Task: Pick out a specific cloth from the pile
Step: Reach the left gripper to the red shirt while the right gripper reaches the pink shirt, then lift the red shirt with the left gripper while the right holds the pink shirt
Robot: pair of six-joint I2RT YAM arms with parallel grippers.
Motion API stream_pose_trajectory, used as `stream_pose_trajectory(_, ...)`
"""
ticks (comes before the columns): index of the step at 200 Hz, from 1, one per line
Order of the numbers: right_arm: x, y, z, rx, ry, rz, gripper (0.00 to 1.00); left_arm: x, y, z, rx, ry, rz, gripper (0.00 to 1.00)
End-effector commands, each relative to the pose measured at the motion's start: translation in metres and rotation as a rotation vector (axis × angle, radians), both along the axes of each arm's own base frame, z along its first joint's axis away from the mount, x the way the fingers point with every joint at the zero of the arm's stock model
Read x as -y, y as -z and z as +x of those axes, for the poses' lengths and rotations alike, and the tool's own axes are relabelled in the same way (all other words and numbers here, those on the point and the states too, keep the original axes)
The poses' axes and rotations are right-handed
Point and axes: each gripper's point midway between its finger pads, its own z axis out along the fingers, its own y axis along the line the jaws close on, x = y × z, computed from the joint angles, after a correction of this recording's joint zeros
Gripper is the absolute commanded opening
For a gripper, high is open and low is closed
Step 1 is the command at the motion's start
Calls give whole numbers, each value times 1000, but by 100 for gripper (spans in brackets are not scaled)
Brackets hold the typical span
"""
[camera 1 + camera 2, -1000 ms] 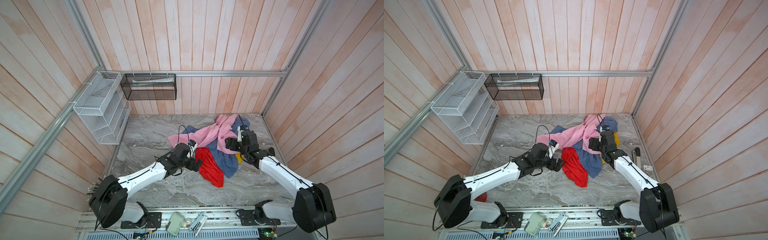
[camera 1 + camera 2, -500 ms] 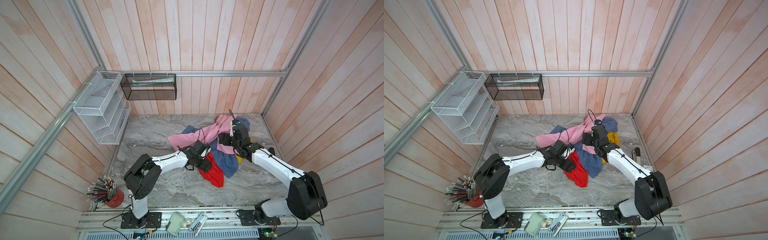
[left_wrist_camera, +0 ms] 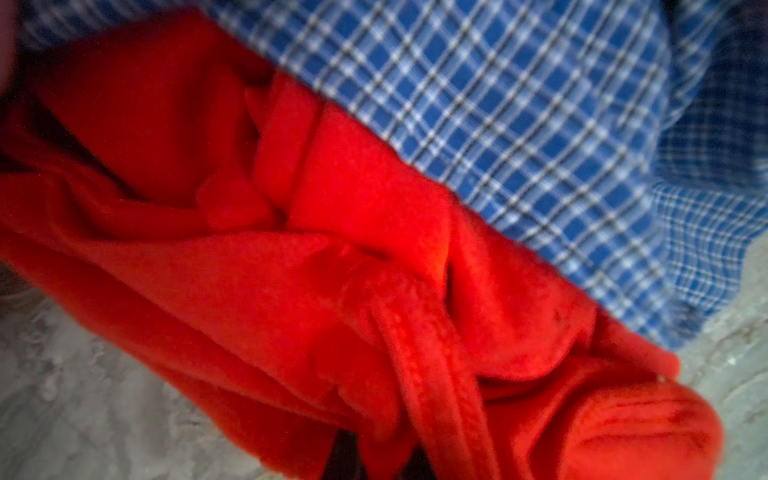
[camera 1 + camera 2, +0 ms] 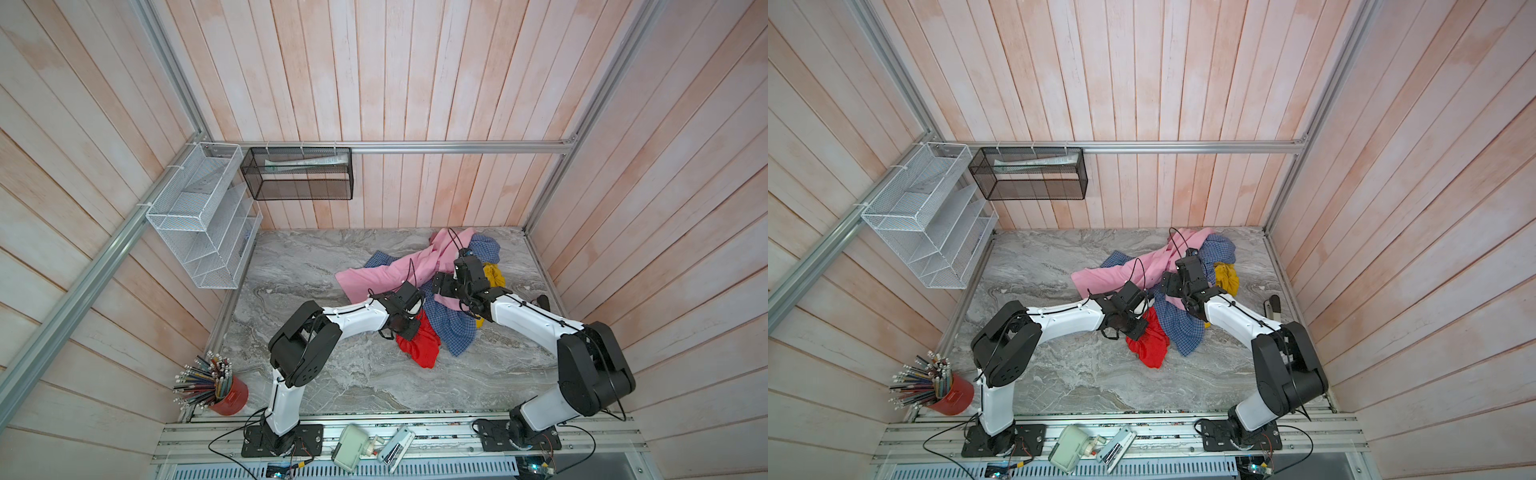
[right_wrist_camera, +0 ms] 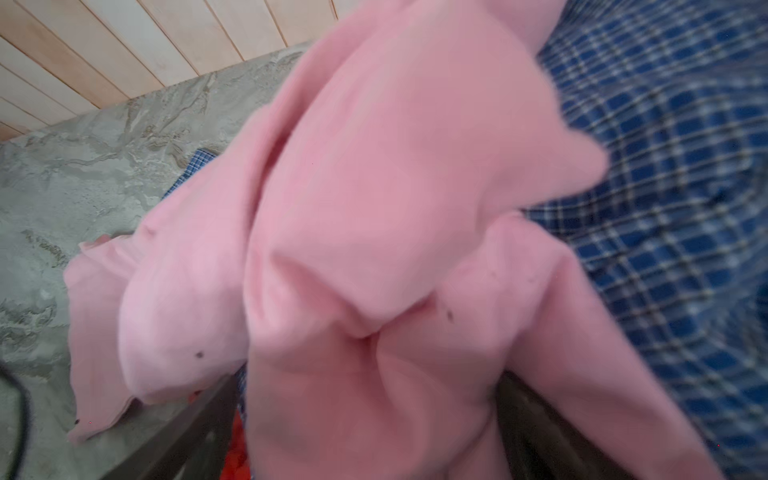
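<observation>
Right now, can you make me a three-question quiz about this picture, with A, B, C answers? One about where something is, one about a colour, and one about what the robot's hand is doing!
1. Where is the cup of pencils?
A. In the black basket
B. Near the left arm's base
C. On top of the clothes

2. What colour is the shirt that touches the red cloth?
A. Green
B. Plain white
C. Blue checked

3. What is the left hand doing?
A. It is shut on the red cloth
B. It is wide open, high above the table
C. It is holding a pencil

Answers:
1 B: the cup stands at the front left, beside that arm's base.
2 C: blue checks lie right against the red in the left wrist view.
3 A: the hand sits on the cloth's edge, and the red folds bunch towards it.
</observation>
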Motion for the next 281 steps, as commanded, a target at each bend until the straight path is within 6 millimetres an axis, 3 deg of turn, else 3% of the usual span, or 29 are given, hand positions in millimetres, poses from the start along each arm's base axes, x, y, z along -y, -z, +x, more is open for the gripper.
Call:
stream_pose_trajectory(1, 11, 25, -1, -77, 55, 60, 98, 2, -58, 31, 146, -43, -68, 0)
stream_pose_trajectory(49, 21, 31, 3, -68, 100, 89, 98, -19, -122, 61, 257, -133, -165, 0)
stream_pose_trajectory(106, 32, 38, -1, -81, 134, 127, 98, -39, -197, 81, 421, -195, -246, 0)
stream_pose_trajectory(176, 43, 47, -5, -105, 176, 121, 98, -48, -294, 81, 608, -203, -382, 0)
stream_pose_trajectory(244, 56, 50, -2, -107, 226, 141, 98, -102, -367, 99, 702, -292, -448, 0)
stream_pose_trajectory(281, 58, 52, -3, -110, 240, 152, 98, -124, -394, 99, 752, -331, -459, 0)
